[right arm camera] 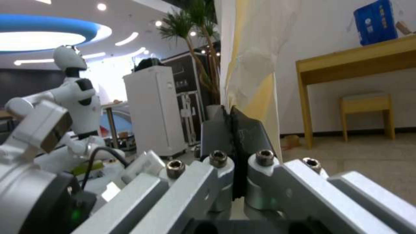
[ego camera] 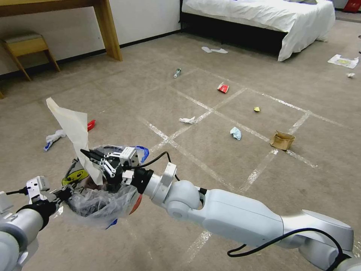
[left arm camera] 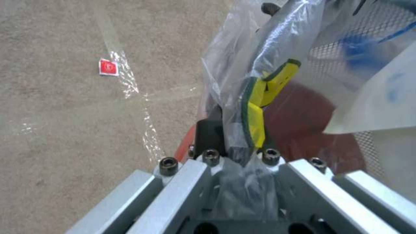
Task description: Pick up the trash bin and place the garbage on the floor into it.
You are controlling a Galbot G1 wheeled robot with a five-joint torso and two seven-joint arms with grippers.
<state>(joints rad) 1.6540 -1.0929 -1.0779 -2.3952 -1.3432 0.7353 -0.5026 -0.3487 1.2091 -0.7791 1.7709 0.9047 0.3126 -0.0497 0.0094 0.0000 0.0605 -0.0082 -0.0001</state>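
Holding the trash bin [ego camera: 98, 205] aloft at lower left, the left gripper [ego camera: 67, 192] had its fingers clamped on the bin's rim and clear bag liner.

The right gripper [ego camera: 91, 156] hovered over the bin's mouth, fingers pressed together on a white paper sheet [ego camera: 73, 130] that stood up tilted above the bin. Yellow-and-green packaging [left arm camera: 260, 107] lay inside the liner beside the left gripper's fingers. On the floor [ego camera: 210, 165] well apart from the bin lay a light blue mask [ego camera: 235, 133], a brown paper bag [ego camera: 282, 140], a crumpled tissue [ego camera: 187, 120], a red wrapper [ego camera: 223, 88] and a small bottle [ego camera: 176, 72].
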